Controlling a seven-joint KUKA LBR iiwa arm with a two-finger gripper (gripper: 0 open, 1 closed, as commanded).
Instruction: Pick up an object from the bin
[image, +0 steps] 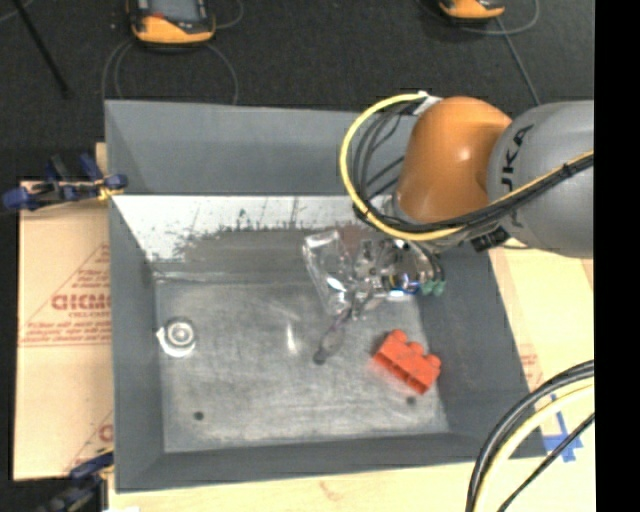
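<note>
Gripping state: cannot be told from where I stand; the jaws are lost in a tangle of metal and wiring at the end of the tool.
Gripper (336, 322): down inside the bin, over bare floor a little toward 2 o'clock from the floor's middle. Its thin dark tip slants toward 7 o'clock.
Nearest thing: a red toy brick (407, 362), blocky with raised studs. It lies on the floor at 4 o'clock from the gripper, near it but apart.
Glassy shape (322, 256): a pale, see-through form at 12 o'clock from the gripper's tip, close against the tool. I cannot tell whether it is a loose thing or part of the tool.
White ring (178, 336): a small round piece with a hollow middle, lying flat at 9 o'clock, well apart from the gripper and near the wall on that side.
Dark speck (198, 415): a tiny spot on the floor at 7 o'clock, close to the corner; too small to say what it is.
Bin (250, 160): grey metal with sloping walls and a scuffed, streaked floor.
Wrist: an orange domed cover (450, 160) sits at 1 o'clock from the gripper. Yellow and black cables (352, 150) loop round it.
Arm (550, 180): thick and grey, running off toward 3 o'clock.
</note>
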